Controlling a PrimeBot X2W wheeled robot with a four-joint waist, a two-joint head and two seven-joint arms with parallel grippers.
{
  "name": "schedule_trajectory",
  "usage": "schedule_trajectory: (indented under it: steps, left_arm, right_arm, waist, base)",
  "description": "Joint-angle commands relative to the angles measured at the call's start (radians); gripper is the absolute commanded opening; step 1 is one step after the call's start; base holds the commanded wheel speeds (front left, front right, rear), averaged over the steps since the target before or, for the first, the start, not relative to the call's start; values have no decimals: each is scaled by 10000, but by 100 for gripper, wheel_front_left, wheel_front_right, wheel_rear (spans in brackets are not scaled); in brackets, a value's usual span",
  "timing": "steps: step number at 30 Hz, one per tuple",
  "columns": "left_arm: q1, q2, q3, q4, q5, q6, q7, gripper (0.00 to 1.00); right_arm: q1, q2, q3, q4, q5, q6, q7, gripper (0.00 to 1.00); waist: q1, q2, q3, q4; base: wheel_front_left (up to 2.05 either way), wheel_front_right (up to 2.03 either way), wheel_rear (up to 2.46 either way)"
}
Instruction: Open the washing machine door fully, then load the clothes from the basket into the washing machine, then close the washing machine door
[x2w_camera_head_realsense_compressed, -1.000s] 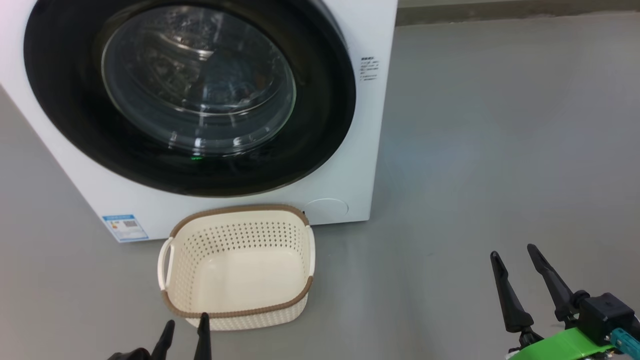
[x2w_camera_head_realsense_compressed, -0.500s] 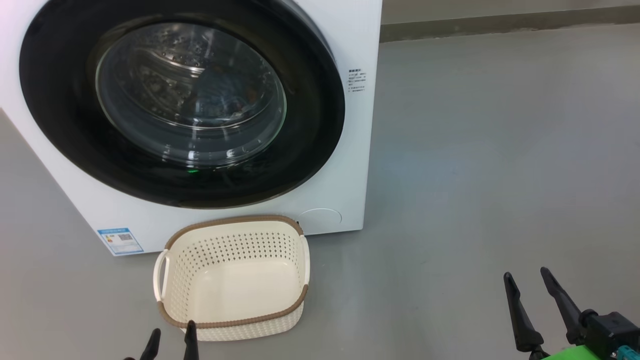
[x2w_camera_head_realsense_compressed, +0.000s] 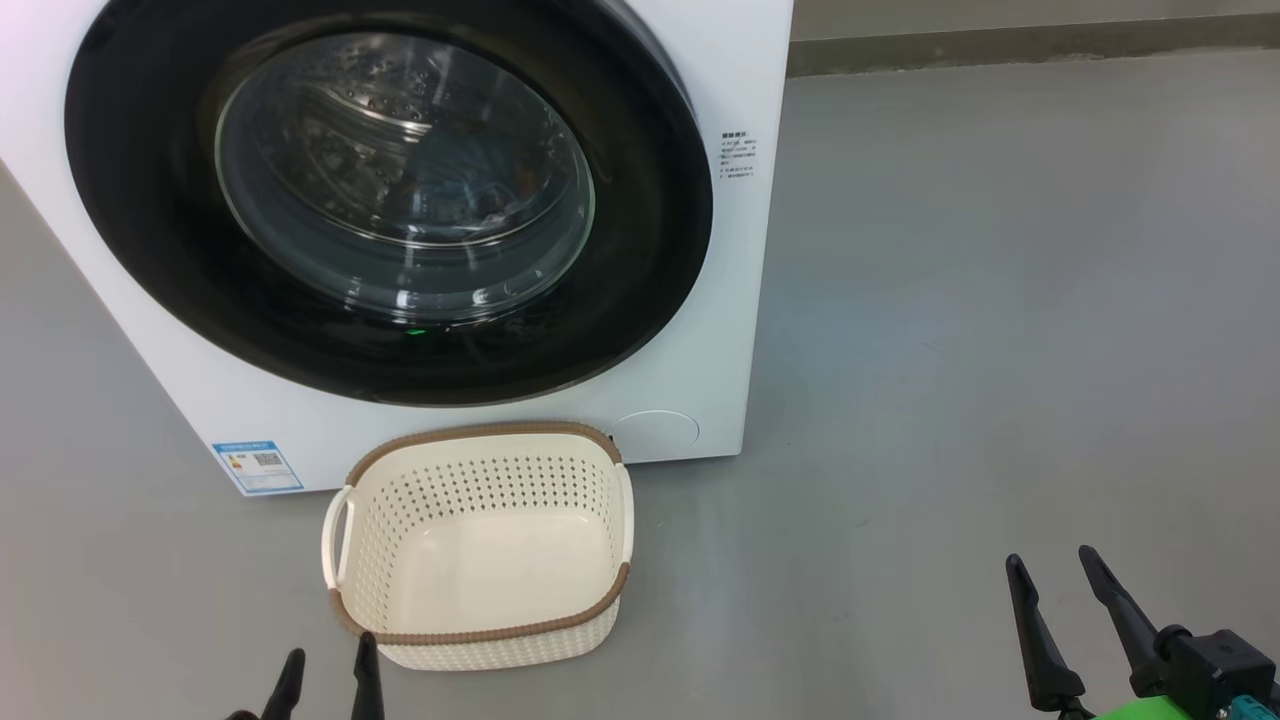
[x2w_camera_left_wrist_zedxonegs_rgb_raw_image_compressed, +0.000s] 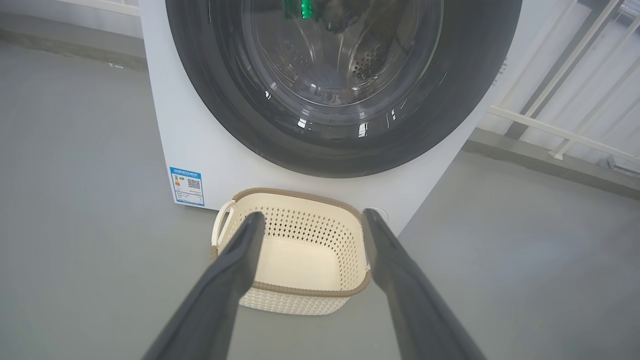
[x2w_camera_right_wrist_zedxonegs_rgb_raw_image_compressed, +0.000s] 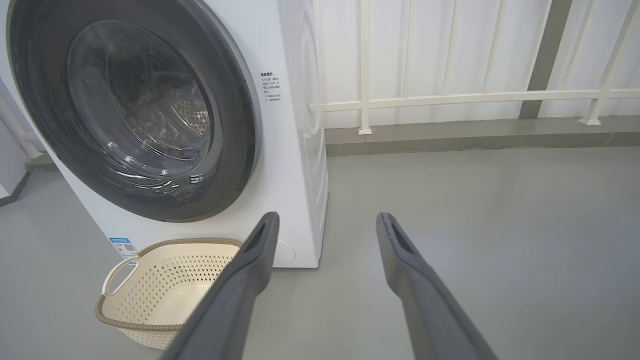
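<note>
The washing machine (x2w_camera_head_realsense_compressed: 725, 320) stands ahead with its round black washing machine door (x2w_camera_head_realsense_compressed: 150, 250) shut flat against the front. Behind the glass bowl (x2w_camera_head_realsense_compressed: 400, 180) I make out the steel drum and a dim bluish shape with orange specks, probably the clothes. On the floor in front sits the basket (x2w_camera_head_realsense_compressed: 480, 632), cream with a brown rim, holding nothing. My left gripper (x2w_camera_head_realsense_compressed: 328, 665) is open just short of the basket's near rim. My right gripper (x2w_camera_head_realsense_compressed: 1050, 570) is open over bare floor far to the right. The left wrist view frames the basket (x2w_camera_left_wrist_zedxonegs_rgb_raw_image_compressed: 300, 291) between open fingers (x2w_camera_left_wrist_zedxonegs_rgb_raw_image_compressed: 235, 260).
Grey floor (x2w_camera_head_realsense_compressed: 1000, 300) spreads wide to the right of the machine. A white railing (x2w_camera_right_wrist_zedxonegs_rgb_raw_image_compressed: 450, 97) on a low kerb runs behind it. A blue label (x2w_camera_head_realsense_compressed: 257, 467) marks the machine's lower left corner.
The head camera has shifted a little. The right gripper has drawn back toward me, lower in view, the left has shifted a little to the left, and both stay open. Door and basket have not moved.
</note>
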Motion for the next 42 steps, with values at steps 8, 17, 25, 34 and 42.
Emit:
schedule_trajectory:
  steps: [8,17,25,34,42]
  left_arm:
    - [-86,93,496,-423,83,-6,-120,100]
    - [-65,93,542,-496,69,51,-120,100]
    - [194,-50,200,-47,-3,-1,51,0]
    - [264,-185,251,397,-599,-37,231,0]
    - [136,-168,349,387,-1280,-78,429,0]
  right_arm:
    - [-88,-76,231,-237,7,-55,-48,100]
    - [-98,-69,237,-189,45,-55,-48,100]
    - [-4,66,106,286,21,4,10,0]
    - [-73,186,107,831,714,1,213,0]
    - [-170,204,94,836,1511,-2,413,0]
  waist:
    - [1,0,47,29]
    - [1,0,33,49]
    - [1,0,34,46]
    - [23,0,24,29]
    - [2,0,54,9]
  base:
    - [0,0,0]
    - [0,0,0]
    - [0,0,0]
    - [0,0,0]
    - [0,0,0]
